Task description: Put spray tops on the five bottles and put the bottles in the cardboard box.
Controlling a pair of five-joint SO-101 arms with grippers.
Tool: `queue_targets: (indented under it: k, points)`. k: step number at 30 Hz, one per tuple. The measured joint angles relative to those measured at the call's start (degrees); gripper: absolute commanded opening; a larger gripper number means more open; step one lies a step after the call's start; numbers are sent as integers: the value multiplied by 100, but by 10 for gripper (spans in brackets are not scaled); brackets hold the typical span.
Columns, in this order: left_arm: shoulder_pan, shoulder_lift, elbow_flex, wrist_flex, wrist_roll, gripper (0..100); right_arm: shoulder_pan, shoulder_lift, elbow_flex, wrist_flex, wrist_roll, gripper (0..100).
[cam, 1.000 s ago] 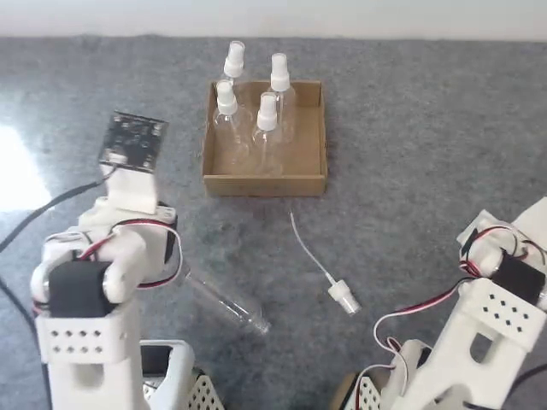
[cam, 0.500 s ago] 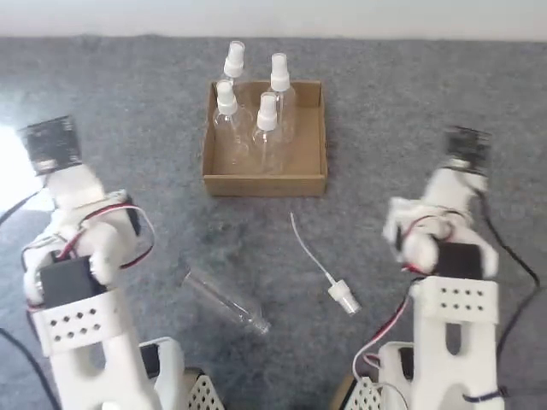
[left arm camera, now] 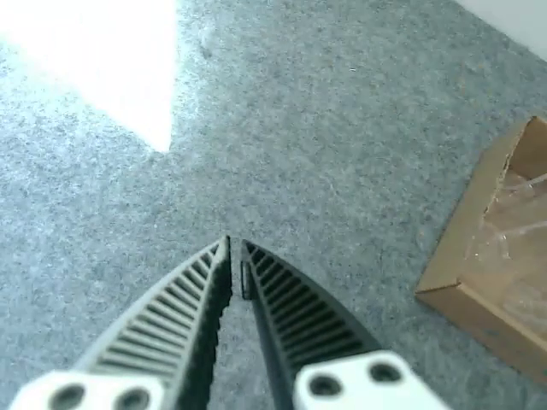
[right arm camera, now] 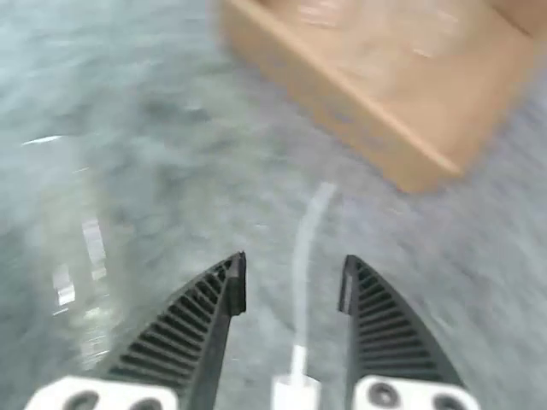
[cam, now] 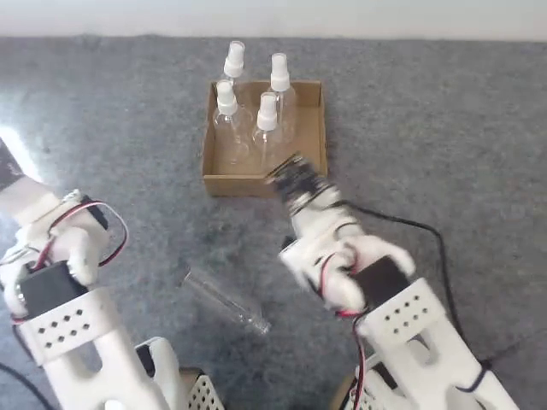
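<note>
A cardboard box [cam: 309, 141] holds several clear bottles with white spray tops [cam: 267, 111]. One uncapped clear bottle [cam: 226, 299] lies on its side on the grey carpet. My right arm [cam: 342, 265] hangs over the carpet just in front of the box. In the right wrist view my right gripper [right arm camera: 293, 266] is open, with the loose spray top [right arm camera: 295, 389] and its thin tube [right arm camera: 308, 226] between the fingers, untouched; the lying bottle [right arm camera: 73, 256] is beside it. My left gripper [left arm camera: 237, 248] is shut on nothing above bare carpet, with the box corner [left arm camera: 479, 265] off to one side.
The left arm [cam: 51, 265] stands at the table's left edge, away from the bottle. A black cable [cam: 402, 224] trails from the right arm across the carpet. A bright patch of light [left arm camera: 102, 60] lies on the carpet ahead of the left gripper.
The right arm has swung from the right side to the middle, over the spray top, which it now hides in the high view. The left arm has drawn back to the left.
</note>
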Motion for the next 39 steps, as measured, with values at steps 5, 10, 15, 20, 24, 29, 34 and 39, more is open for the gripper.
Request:
queue_targets:
  k: [5, 10, 15, 20, 24, 29, 34, 39]
  points:
    - [-158, 0, 0, 0, 132, 56, -1055, 0, 0, 0, 9, 298]
    - [-299, 0, 0, -62, 237, 100, -1758, 0, 0, -290, 9, 299]
    - [-308, 0, 44, -70, 378, 109, -2031, 413, 0, -703, 9, 300]
    - [-325, 0, 97, -88, 413, 109, -2145, 1371, 0, -1275, 18, 300]
    - [-316, 0, 97, -88, 413, 109, -2303, 2031, 0, -1626, 26, 300]
    - [-316, 0, 97, -88, 413, 109, -2374, 2593, 0, -2101, 26, 300]
    - [-325, 0, 97, -88, 413, 109, -2409, 2945, -44, -2259, 26, 300]
    - [-316, 0, 97, -88, 413, 109, -2409, 3376, -615, -1811, 26, 298]
